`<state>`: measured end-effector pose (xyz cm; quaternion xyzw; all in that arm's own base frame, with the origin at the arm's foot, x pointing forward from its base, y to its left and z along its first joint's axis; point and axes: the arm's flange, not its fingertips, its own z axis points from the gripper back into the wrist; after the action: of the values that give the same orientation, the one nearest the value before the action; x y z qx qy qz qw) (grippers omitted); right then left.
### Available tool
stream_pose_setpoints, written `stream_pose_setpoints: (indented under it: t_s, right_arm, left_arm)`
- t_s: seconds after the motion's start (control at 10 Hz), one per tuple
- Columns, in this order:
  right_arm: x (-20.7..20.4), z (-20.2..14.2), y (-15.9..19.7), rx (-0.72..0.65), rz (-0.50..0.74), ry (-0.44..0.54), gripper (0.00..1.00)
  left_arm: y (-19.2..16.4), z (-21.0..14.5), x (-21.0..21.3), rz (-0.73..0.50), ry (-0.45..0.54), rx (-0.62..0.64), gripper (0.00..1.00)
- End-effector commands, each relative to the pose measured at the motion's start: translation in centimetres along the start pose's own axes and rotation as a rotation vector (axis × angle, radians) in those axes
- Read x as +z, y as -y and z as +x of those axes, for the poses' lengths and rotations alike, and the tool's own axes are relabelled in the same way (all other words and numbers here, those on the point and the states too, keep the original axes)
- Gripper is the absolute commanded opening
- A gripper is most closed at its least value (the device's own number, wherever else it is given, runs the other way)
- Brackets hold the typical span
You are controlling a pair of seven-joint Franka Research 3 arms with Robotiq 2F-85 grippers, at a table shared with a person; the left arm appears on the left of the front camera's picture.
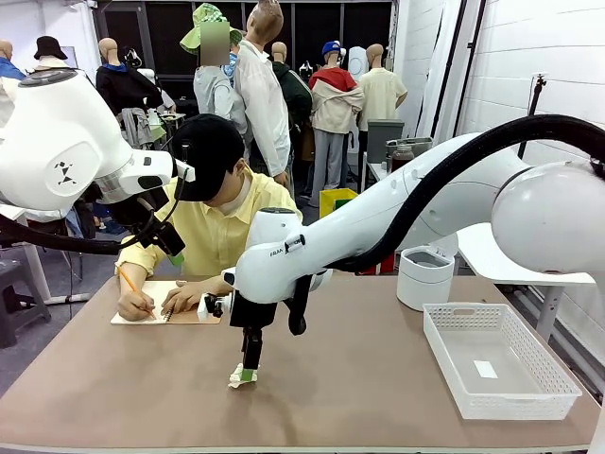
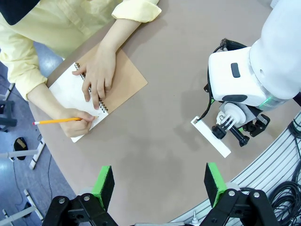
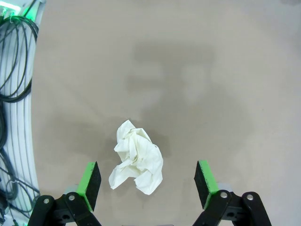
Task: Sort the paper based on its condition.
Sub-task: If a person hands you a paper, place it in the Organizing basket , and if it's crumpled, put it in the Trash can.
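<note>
The right fingers (image 3: 90, 181) hang spread wide and empty astride a crumpled paper (image 3: 137, 160) on the tabletop (image 1: 378, 378), seemingly poised to pinch it; the left fingers (image 2: 103, 186), also open and empty, hover high above, clear of a person (image 1: 222, 222) writing in a notebook (image 2: 70, 96).

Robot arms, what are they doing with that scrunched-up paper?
The right pincer is down at the table, open around a crumpled paper ball, not gripping it yet. The left pincer hangs open above the table. Across it, a person writes in a notebook with a pencil. One flat paper lies in the basket.
</note>
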<state>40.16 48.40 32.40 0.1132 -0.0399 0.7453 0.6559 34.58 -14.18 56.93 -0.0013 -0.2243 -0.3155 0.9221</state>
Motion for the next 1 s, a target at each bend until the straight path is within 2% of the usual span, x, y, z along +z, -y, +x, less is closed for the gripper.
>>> stream_pose_setpoints:
  t_s: [0.0,0.8,0.9]
  right_arm:
    - [-0.2,0.3,0.6,0.01,0.014,-0.027,1.0]
    - [-1.3,0.1,1.9,-0.03,0.02,-0.048,1.0]
    - [-1.4,0.1,1.9,-0.031,0.024,-0.048,0.89]
  left_arm:
    - [-0.1,0.0,0.1,0.0,0.001,0.001,1.0]
    - [-0.1,0.0,0.1,0.0,0.001,0.001,1.0]
    - [-0.1,0.0,0.1,0.0,0.001,0.001,1.0]
